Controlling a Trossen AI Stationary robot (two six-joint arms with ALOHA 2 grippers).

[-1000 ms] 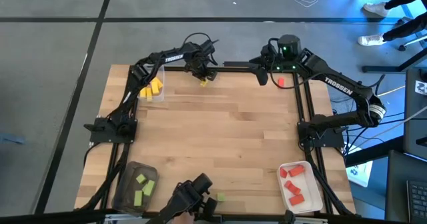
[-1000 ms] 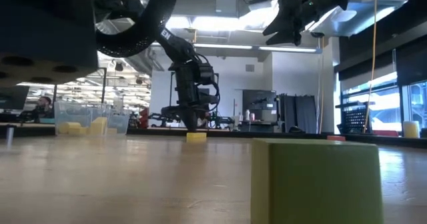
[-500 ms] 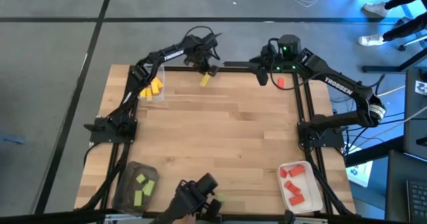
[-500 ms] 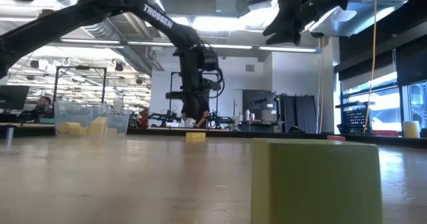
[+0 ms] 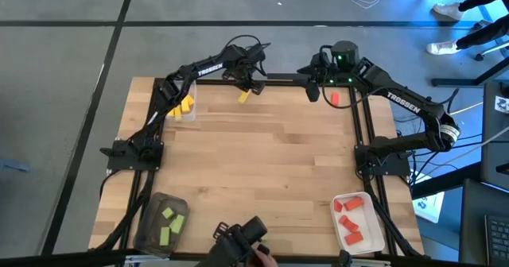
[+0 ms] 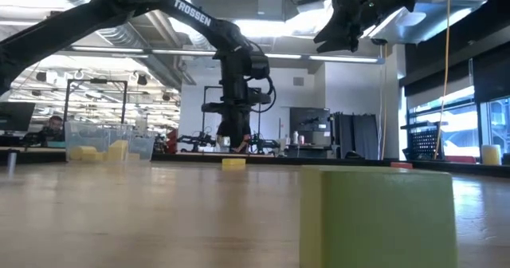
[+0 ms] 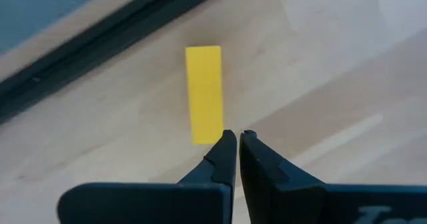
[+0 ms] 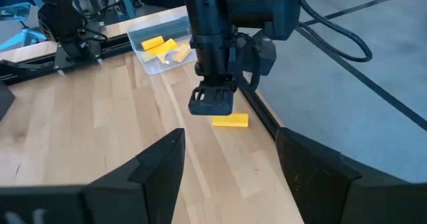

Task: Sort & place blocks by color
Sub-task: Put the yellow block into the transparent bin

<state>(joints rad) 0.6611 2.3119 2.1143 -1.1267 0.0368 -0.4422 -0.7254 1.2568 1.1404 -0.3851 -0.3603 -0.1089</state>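
Lifted off the surface since a second ago, the left pincer now hangs just above the yellow block at the far edge, its fingers pressed together and empty, so the block lies loose, right of the clear tray holding the other yellow blocks. Farther right, the right pincer waits spread wide near a red block, probably its next pick.

Yellow block, pale wooden table
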